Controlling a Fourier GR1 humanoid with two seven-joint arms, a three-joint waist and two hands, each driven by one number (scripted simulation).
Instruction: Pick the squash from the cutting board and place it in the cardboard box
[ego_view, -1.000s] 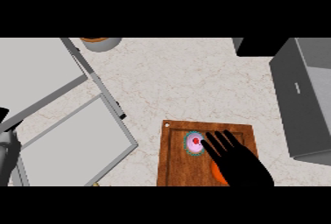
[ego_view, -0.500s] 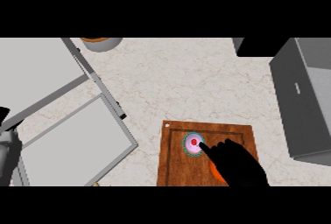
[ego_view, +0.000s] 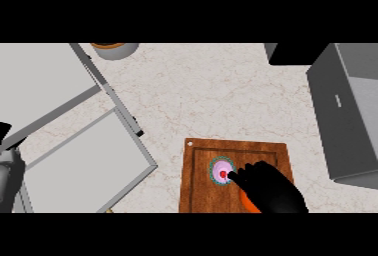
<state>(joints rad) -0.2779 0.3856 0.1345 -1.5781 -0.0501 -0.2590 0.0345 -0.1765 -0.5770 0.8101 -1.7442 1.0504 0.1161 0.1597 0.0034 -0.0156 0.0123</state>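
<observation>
My right hand (ego_view: 272, 192) lies on the lower right part of the one board (ego_view: 201, 200). Its fingers (ego_view: 240, 175) are curled down, closed over what lies beneath the palm. One orange thing peeks out along the palm's left side, near the board's lower edge. I take it for the squash (ego_view: 249, 202), though most of it is hidden and I cannot see how much of it I have. One cupcake, with a teal case, pink icing and a red top, sits near the board's centre. My fingertips touch its right side.

The board rests on the pale marbled worktop (ego_view: 214, 95). One grey box (ego_view: 341, 115) stands to the board's right, apart from it, with a slot in its near wall. One black block (ego_view: 297, 53) sits well above the board, just left of the box's top corner. One grey pot (ego_view: 115, 50) with an orange-brown rim stands far above and left of the board. Two grey panels (ego_view: 81, 170), parted by a thin bar, fill the space left of the board.

Only a grey and black part of my left hand (ego_view: 4, 134) and arm shows, far left of the board.
</observation>
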